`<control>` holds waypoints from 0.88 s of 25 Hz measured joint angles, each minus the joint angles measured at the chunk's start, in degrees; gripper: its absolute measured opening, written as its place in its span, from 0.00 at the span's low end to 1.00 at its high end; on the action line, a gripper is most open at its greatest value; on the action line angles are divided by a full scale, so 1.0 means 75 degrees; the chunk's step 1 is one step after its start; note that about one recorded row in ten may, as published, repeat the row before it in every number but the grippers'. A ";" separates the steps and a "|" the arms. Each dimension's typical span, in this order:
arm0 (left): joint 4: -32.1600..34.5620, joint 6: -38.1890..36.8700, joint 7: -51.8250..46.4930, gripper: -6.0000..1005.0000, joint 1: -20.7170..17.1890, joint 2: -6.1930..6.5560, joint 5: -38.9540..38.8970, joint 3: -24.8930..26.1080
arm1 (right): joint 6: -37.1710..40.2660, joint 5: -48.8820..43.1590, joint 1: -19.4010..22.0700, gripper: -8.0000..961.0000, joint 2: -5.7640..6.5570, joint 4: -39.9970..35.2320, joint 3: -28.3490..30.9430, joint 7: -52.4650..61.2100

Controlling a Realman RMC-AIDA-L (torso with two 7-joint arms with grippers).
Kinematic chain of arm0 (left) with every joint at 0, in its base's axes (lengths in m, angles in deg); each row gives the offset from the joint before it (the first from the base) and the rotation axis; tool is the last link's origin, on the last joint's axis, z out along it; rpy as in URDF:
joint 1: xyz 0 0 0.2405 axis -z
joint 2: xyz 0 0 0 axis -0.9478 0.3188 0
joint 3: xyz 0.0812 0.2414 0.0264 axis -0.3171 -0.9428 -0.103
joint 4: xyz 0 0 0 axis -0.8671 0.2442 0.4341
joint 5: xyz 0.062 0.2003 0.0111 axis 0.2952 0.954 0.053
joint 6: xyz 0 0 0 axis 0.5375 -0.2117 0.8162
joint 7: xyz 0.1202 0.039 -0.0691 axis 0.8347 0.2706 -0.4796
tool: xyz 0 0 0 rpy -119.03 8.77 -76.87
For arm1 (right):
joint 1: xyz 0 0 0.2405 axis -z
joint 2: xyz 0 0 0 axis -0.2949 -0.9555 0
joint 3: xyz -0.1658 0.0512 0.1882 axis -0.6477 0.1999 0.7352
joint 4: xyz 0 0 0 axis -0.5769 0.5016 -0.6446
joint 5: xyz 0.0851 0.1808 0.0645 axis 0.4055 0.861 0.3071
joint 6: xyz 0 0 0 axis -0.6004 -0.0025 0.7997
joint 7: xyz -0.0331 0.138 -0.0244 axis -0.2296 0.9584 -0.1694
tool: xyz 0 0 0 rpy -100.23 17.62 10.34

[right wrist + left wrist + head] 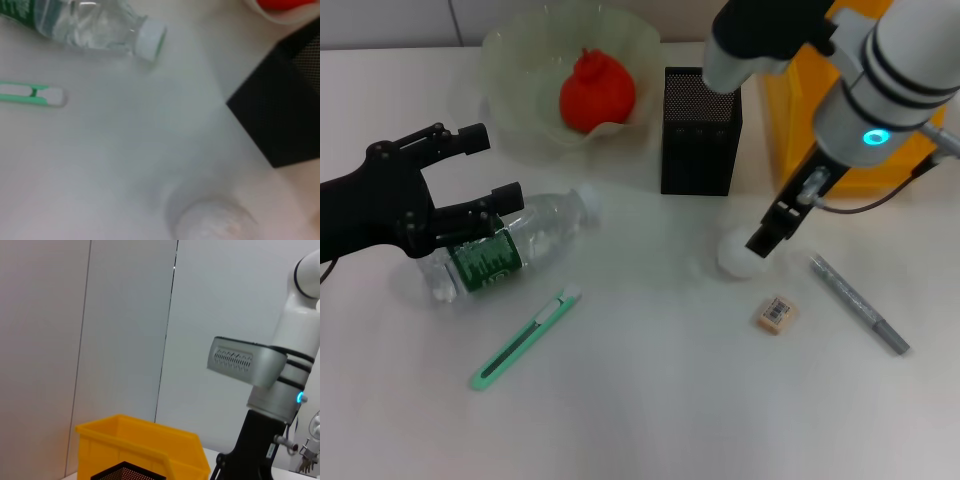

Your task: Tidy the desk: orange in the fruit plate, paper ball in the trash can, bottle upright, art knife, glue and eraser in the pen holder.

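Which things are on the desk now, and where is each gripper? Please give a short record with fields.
orange: in fruit plate
bottle: lying on its side
left gripper: open, around the bottle
paper ball: on desk
right gripper: at the paper ball
art knife: on desk
eraser: on desk
glue: on desk
pen holder: upright
trash can: behind right arm

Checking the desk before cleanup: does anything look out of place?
The bottle lies on its side, left claw around it. Art knife, eraser, glue and paper ball, under the right claw, lie loose.
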 joint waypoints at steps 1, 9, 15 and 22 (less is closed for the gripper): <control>-0.0035 0.0001 0.0019 0.82 0.0000 -0.0001 0.0001 0.0005 | 0.0000 0.0000 0.0000 0.76 0.0000 0.0000 0.0000 0.0000; -0.0423 0.0081 0.0380 0.81 0.0065 0.0001 0.0003 0.0011 | -0.0817 0.0320 -0.0379 0.76 -0.0014 0.1095 -0.0392 -0.0007; -0.0462 0.0188 0.0418 0.81 0.0071 0.0013 0.0003 0.0015 | -0.1241 0.0327 -0.0636 0.75 -0.0029 0.1779 -0.0520 0.0004; -0.0476 0.0282 0.0422 0.80 0.0073 0.0018 0.0002 0.0037 | -0.1314 0.0444 -0.0954 0.70 -0.0042 0.2264 -0.0857 0.0001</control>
